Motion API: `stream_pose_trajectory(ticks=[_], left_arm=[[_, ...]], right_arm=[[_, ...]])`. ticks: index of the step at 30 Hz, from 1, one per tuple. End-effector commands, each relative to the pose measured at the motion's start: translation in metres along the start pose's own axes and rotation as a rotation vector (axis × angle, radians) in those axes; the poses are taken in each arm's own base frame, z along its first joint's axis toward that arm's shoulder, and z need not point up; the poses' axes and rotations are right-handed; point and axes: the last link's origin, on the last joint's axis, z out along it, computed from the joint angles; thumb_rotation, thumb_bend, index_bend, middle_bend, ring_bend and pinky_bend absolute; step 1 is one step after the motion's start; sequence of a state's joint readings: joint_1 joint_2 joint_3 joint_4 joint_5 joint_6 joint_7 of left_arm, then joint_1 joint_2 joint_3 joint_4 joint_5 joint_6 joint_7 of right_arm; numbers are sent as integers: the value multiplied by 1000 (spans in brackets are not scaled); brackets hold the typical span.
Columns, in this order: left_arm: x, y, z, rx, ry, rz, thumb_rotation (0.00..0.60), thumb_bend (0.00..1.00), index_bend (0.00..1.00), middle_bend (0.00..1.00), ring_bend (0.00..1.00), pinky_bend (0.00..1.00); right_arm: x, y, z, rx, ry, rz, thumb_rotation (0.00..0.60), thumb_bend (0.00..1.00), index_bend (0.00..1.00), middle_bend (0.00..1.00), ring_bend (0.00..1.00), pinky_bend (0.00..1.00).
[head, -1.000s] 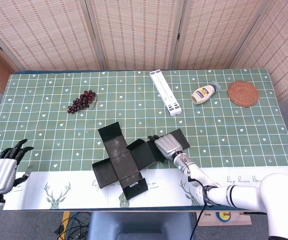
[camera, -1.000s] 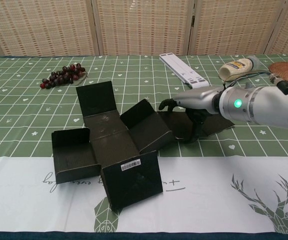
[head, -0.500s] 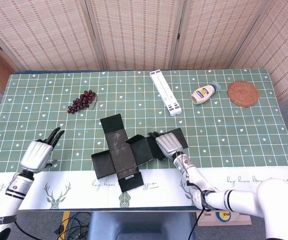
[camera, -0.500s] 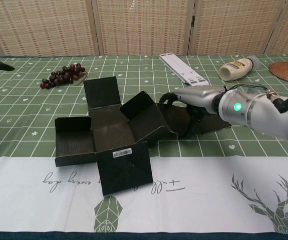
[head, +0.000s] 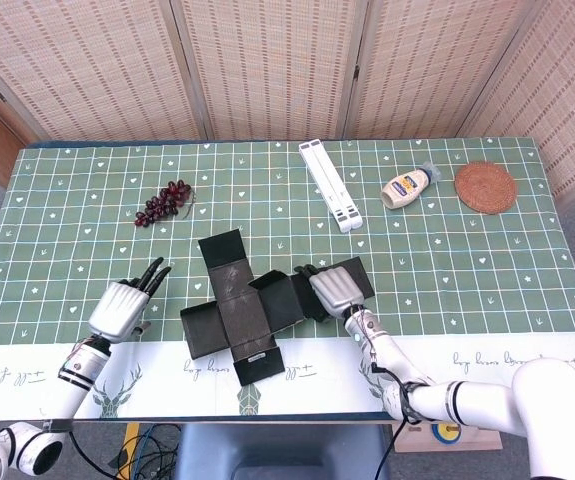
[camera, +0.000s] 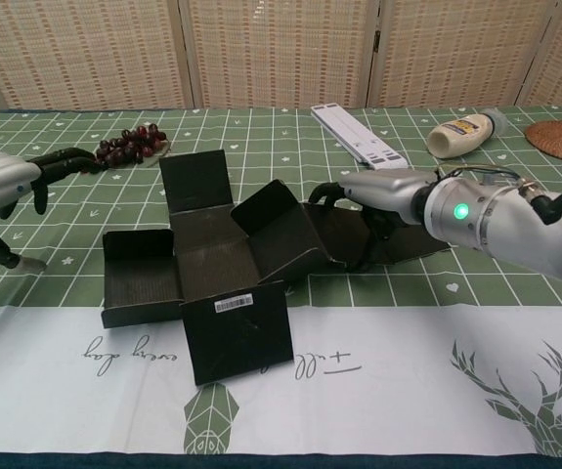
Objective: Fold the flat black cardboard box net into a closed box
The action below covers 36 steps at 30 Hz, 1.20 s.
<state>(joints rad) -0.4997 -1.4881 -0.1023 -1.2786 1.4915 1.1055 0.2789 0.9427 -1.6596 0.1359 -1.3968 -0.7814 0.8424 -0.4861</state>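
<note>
While the right hand (head: 335, 290) grips its right flap, the box net (head: 239, 309) (partly folded) lies beside the spread left hand (head: 122, 307).

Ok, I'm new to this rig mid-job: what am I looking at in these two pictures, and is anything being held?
Two robot arms with humanlike hands work at a green table. One picture looks down from the head, the other forward from the chest. The black cardboard box net lies partly folded. The right hand rests on its right flap; whether it grips is unclear. The left hand holds nothing, beside the net. Further back lie grapes, a white folded stand, a squeeze bottle and a round mat.
</note>
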Motion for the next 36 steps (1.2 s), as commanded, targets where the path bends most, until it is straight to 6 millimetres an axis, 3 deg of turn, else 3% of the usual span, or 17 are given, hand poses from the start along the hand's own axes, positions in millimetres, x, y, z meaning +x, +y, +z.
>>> stream_pose_trajectory(ticks=[1,21,36], left_arm=[[-5,5,5,-4,4,28,600,112,0,0,405,562],[-16,43,20,-59,25,15,600,112,0,0,389,558],[-9,69,26,-107,58,-147,600,111,0,0,385,558]], right_arm=[[0,0,0,-1,2,1,600,249,102,312,773,857],[2,-6,-1,10,31,4,600,249,102,312,778,857],[2,-11,0,34,62,1,600,266,102,312,781,857]])
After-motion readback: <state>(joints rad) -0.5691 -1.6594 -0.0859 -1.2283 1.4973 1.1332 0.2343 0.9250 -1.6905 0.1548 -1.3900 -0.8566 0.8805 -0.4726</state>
